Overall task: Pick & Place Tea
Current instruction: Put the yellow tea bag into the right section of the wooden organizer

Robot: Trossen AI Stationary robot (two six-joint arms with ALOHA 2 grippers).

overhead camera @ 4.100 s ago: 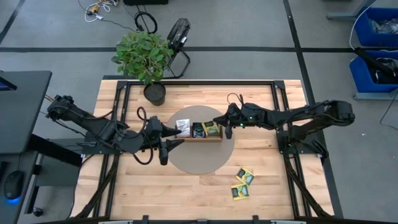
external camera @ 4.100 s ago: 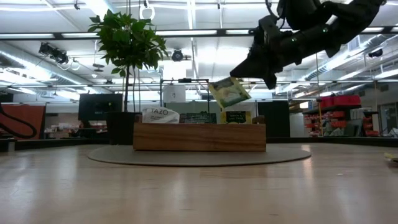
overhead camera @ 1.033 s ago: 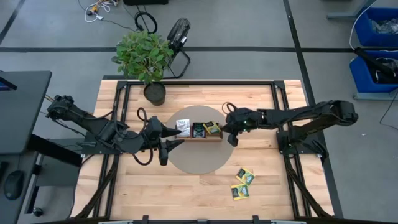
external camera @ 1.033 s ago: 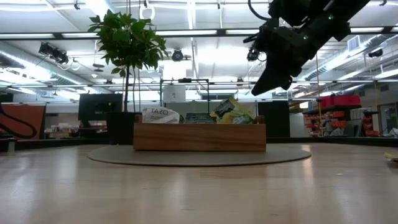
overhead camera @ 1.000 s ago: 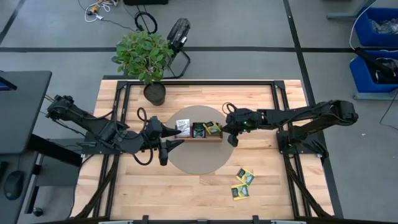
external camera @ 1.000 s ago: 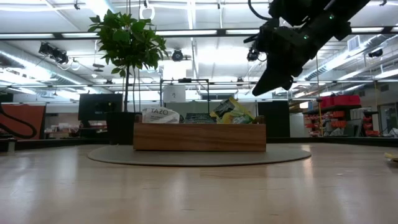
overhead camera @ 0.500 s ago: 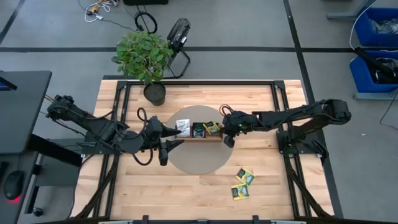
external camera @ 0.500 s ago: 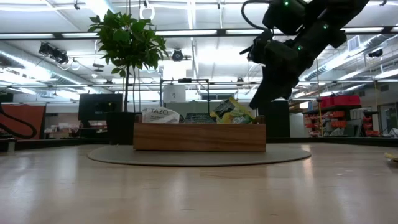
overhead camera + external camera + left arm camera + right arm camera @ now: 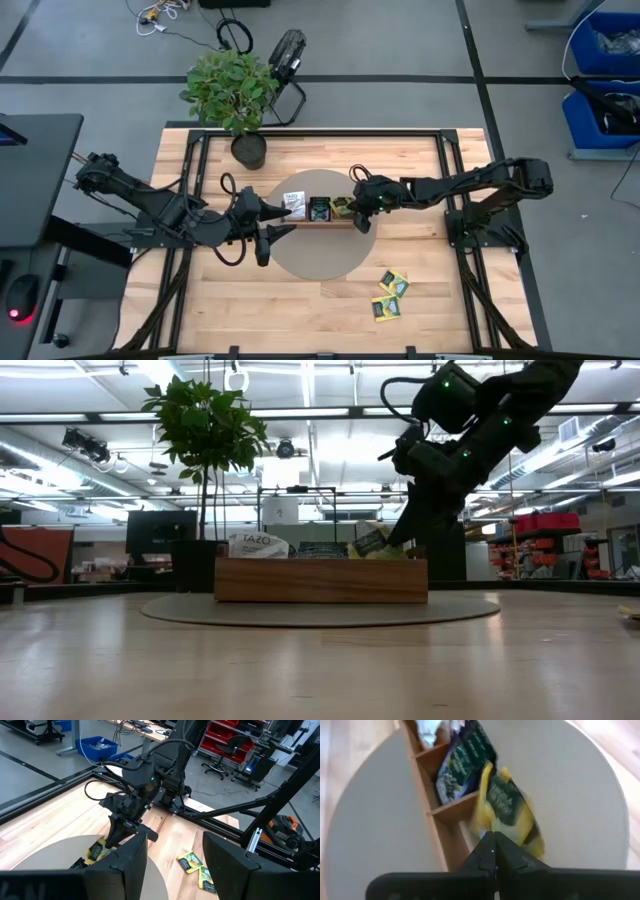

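Note:
The brown wooden tray (image 9: 320, 223) stands on a round grey mat (image 9: 320, 255) with tea packets in its compartments: white (image 9: 294, 205), dark (image 9: 318, 208) and yellow-green (image 9: 341, 207). My right gripper (image 9: 353, 209) is shut, with its tip at the yellow-green packets (image 9: 507, 802) in the tray's right compartment. These packets stick up above the tray wall (image 9: 372, 544). Two more yellow-green packets (image 9: 390, 295) lie flat on the table at the near right. My left gripper (image 9: 277, 228) hangs open over the mat's left part and holds nothing. My right gripper touches the near edge of a yellow-green packet (image 9: 489, 827) with its shut fingertips (image 9: 493, 841). It comes slanting down from the table's right. The packet leans in the tray's right compartment, with its upper part over the tray wall.
A potted plant (image 9: 232, 88) stands at the table's far left, behind the tray. The black frame rails (image 9: 455, 200) run along both sides of the table. There is bare wood in front of the mat (image 9: 300, 310).
My right gripper has gone down toward the tray's right compartment. The yellow-green packets that stood high above the tray wall now sit lower and more tilted.

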